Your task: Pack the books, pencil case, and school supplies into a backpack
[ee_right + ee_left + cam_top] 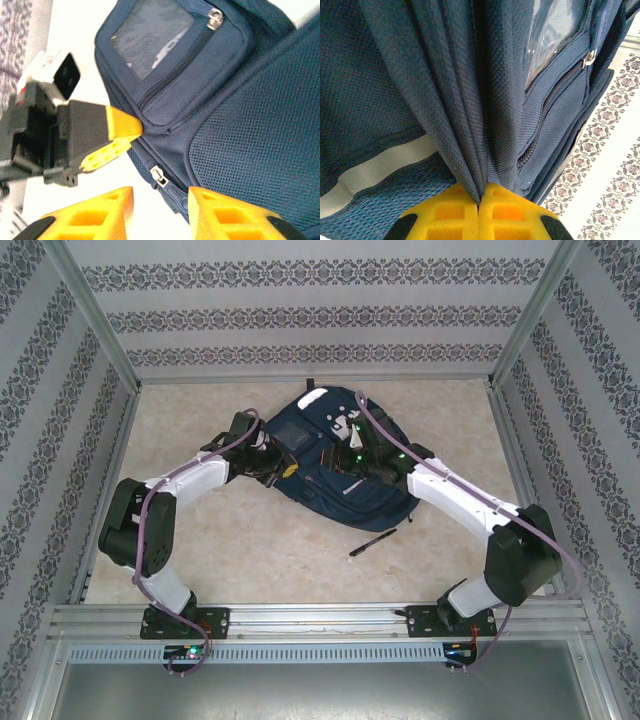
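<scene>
**Q:** Backpack, position?

**A:** The backpack [330, 465] lies flat mid-counter, between my two arms. My left pincer [480, 192] is clamped on a gathered fold of its fabric, pads together with cloth pinched between. The fold runs taut and up from the pads, so I judge I am lifting that side.

**Q:** Right side?

**A:** My right pincer [161, 192] stands apart, nothing between the pads. It hangs at the pack's edge, just beside a zipper pull [159, 176], below the windowed pocket [170, 60].

**Q:** Loose items?

**A:** One black pen [372, 542] is on the counter [250, 550], near the pack's near edge and not touching it. I cannot tell what is inside the pack.

**Q:** Step in hand?

**A:** Judgement: holding the pack while the right arm is free, with at least that pen left to stow.

**Q:** Next move needs?

**A:** The left grip must hold the fold steady. The right must come back toward me, drop low and square its pads across the thin pen. The risk is the pen rolling away on the flat counter.
</scene>
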You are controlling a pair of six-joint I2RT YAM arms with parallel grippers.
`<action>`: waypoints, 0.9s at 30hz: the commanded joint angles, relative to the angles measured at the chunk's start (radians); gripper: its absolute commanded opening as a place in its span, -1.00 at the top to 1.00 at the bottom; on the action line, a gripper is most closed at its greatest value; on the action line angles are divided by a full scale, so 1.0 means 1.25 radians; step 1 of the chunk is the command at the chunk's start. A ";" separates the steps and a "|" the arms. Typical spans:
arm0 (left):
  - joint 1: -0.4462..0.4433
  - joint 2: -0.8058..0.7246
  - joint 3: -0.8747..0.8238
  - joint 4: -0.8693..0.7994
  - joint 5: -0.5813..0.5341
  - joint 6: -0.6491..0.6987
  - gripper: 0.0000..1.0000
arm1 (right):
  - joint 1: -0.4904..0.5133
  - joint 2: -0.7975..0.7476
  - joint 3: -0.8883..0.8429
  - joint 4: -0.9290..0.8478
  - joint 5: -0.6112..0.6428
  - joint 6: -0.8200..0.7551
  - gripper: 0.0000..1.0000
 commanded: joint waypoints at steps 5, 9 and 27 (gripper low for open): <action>0.001 -0.035 0.023 -0.037 0.035 0.015 1.00 | 0.024 0.066 0.125 -0.192 -0.058 -0.199 0.18; 0.001 -0.028 0.034 -0.038 0.040 0.016 1.00 | 0.052 0.141 0.184 -0.291 -0.091 -0.158 0.12; 0.001 -0.014 0.046 -0.048 0.066 0.034 1.00 | 0.097 0.275 0.319 -0.408 0.079 -0.628 0.10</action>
